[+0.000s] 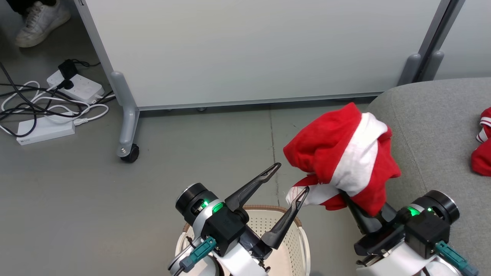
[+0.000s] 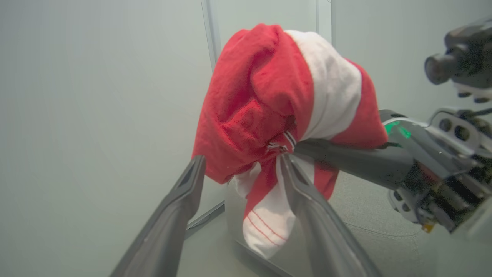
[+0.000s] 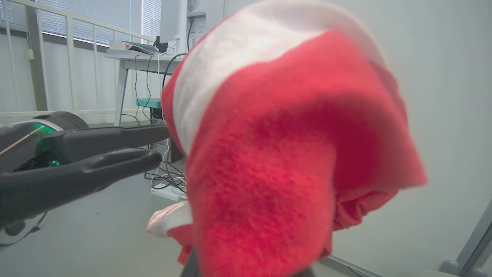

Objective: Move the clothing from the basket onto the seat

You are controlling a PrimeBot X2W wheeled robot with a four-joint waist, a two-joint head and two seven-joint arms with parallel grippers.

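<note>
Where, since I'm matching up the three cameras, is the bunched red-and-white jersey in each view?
Head view: jersey right of centre, beside the grey seat.
Left wrist view: jersey in the centre, above the fingertips.
Right wrist view: jersey close up, centre to right.
Shared landmark: the open left gripper, close by the jersey.

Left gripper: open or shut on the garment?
Open. The left gripper has its fingers wide apart, pinching nothing; the garment hangs bunched on the right gripper.
</note>
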